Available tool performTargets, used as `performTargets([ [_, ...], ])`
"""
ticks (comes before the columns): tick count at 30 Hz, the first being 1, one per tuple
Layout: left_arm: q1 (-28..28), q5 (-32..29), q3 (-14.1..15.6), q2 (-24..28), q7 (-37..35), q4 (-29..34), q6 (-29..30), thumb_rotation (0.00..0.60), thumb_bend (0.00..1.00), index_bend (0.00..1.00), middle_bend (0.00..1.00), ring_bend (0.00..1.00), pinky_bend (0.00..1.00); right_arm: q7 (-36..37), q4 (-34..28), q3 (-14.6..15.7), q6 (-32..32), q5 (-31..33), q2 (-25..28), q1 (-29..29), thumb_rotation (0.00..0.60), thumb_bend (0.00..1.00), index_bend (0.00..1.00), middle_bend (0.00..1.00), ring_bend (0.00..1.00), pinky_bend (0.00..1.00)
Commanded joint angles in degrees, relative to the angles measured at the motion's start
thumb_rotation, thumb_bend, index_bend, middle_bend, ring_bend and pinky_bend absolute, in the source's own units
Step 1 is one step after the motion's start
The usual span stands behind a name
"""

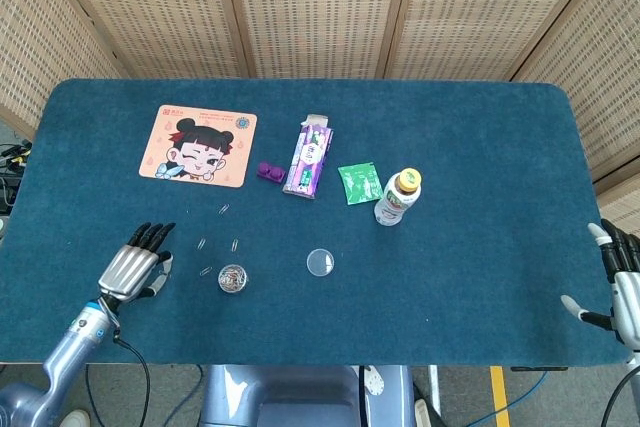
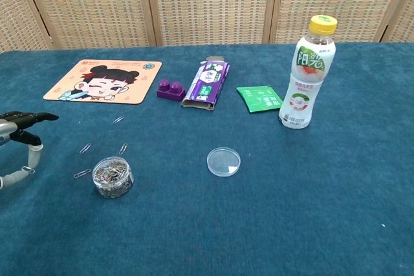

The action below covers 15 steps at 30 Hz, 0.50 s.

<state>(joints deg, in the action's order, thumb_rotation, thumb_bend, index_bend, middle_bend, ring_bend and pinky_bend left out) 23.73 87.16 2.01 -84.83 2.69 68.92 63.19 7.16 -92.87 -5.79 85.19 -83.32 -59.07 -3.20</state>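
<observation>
My left hand (image 1: pixel 133 265) hovers over the front left of the blue table (image 1: pixel 480 147), just left of a small clear dish of paper clips (image 1: pixel 232 278). In the chest view this left hand (image 2: pixel 19 139) pinches one paper clip (image 2: pixel 26 170) between thumb and a fingertip, above the cloth. Several loose paper clips (image 2: pixel 85 148) lie between the hand and the dish (image 2: pixel 112 177). The dish's clear lid (image 1: pixel 320 263) lies flat to the right. My right hand (image 1: pixel 620 287) hangs at the table's front right corner, fingers apart, holding nothing.
A cartoon mouse pad (image 1: pixel 199 146) lies at the back left. A purple brick (image 1: pixel 269 171), a purple box (image 1: pixel 309 156) and a green sachet (image 1: pixel 357 183) lie mid-table. A yellow-capped drink bottle (image 1: pixel 397 197) stands upright to the right of them.
</observation>
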Motion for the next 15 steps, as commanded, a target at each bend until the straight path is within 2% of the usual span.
performTargets([
  [1,0.40,0.88,-0.66,2.06,0.58,3.62,1.64,0.600,0.44,0.62,0.00,0.00,0.00,0.03,-0.02,0.00,0.05,-0.01,0.03,0.03,0.600,0.00,0.00,0.00,0.00,0.00],
  [8,2.97,2.08,-2.46,3.93,4.03,12.02,1.42,0.600,0.44,0.62,0.00,0.00,0.00,-0.43,-0.11,0.16,-0.06,-0.21,-0.06,-0.04,0.600,0.00,0.00,0.00,0.00,0.00],
  [15,6.48,-1.57,-5.34,3.20,11.43,18.56,-3.10,0.600,0.44,0.62,0.00,0.00,0.00,-0.63,-0.07,0.09,-0.24,0.09,-0.17,-0.10,0.600,0.00,0.00,0.00,0.00,0.00],
])
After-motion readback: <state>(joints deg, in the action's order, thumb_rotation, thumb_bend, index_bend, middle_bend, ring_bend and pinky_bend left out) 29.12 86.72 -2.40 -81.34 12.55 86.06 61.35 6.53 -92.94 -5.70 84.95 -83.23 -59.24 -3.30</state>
